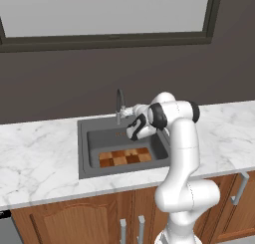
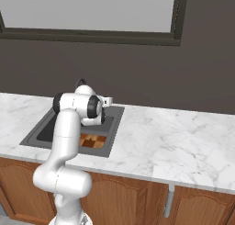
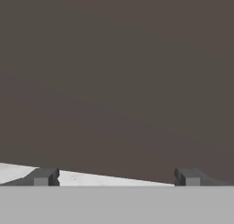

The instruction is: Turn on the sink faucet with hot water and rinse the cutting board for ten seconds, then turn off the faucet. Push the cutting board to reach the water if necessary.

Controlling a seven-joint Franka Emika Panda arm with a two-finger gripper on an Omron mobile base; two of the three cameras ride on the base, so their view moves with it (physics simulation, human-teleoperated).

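Reaching toward the faucet [image 1: 120, 104] at the sink's [image 1: 83, 149] back rim, w/ the gripper [image 1: 127, 111] sitting just beside the tap's base, right where the small side lever should be. Showing fingers [image 3: 44, 176] spread wide apart in the hand view, nothing between them, pointing at the dark wall over a sliver of marble tabletop [image 1: 35, 153]. Not seeing any water running yet, so judging the turn-on step as pending.

Lying flat in the basin's front half: the cutting board [image 1: 125, 157], prob. not under the spout, which arches over the back.

Risking from here: fingers straddling or sliding past the lever instead of catching it, since contact can't be confirmed; swinging the lever to the cold side; starting flow w/ the stream missing the board, needing a push rearward.
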